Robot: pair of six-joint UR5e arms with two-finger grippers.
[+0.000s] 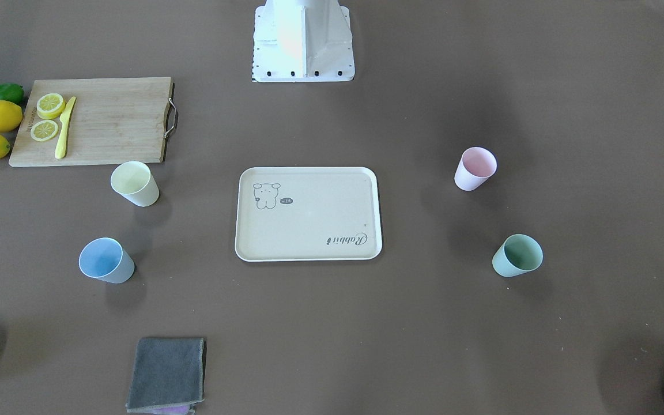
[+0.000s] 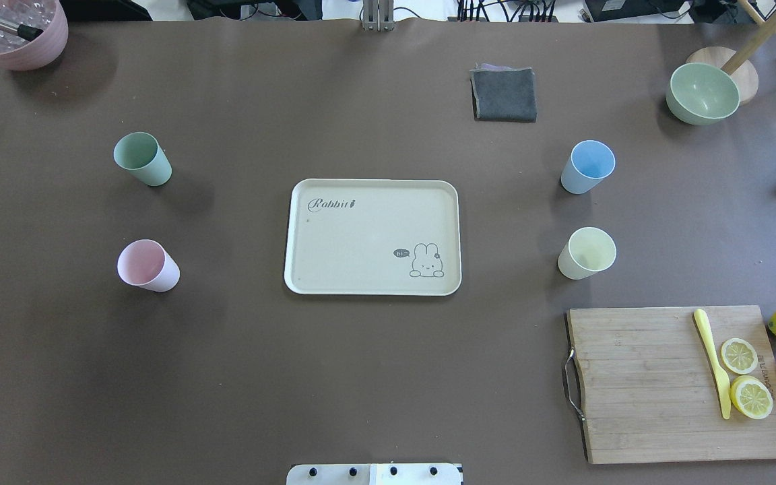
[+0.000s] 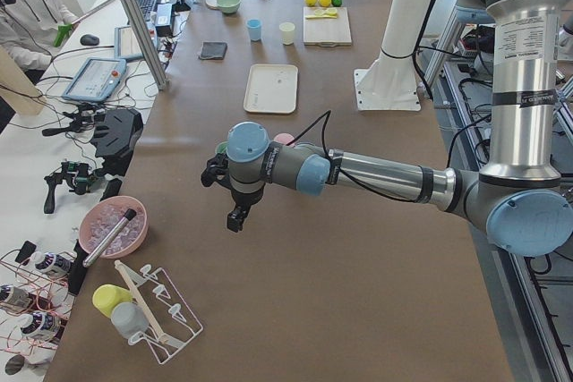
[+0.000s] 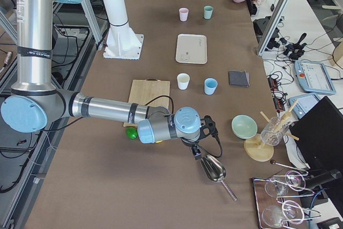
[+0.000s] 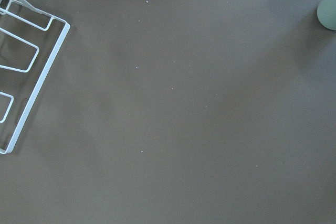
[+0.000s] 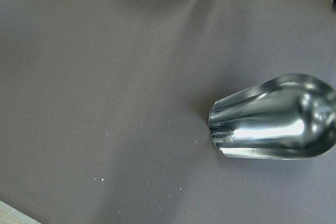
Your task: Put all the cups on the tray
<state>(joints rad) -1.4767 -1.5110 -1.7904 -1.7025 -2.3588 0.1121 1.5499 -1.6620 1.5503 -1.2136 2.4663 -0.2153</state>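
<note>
The cream tray point(image 2: 361, 236) lies flat at the table's middle with nothing on it. The mint green cup point(image 2: 142, 158) and pale pink cup point(image 2: 148, 265) stand to its left. The light blue cup point(image 2: 587, 166) and pale yellow cup point(image 2: 587, 252) stand to its right. All stand upright on the table. My left gripper point(image 3: 235, 216) hovers over the table's left end, short of the mint cup point(image 5: 328, 11). My right gripper point(image 4: 196, 154) hovers at the right end over a metal scoop point(image 6: 275, 116). I cannot tell whether either is open or shut.
A wooden cutting board point(image 2: 677, 384) with lemon slices and a yellow knife lies at the near right, with lemons beside it. A grey cloth point(image 2: 504, 94), a pale green bowl point(image 2: 702, 93) and a mauve pot point(image 2: 14, 30) sit along the far edge. A wire rack point(image 5: 21, 66) stands near my left gripper.
</note>
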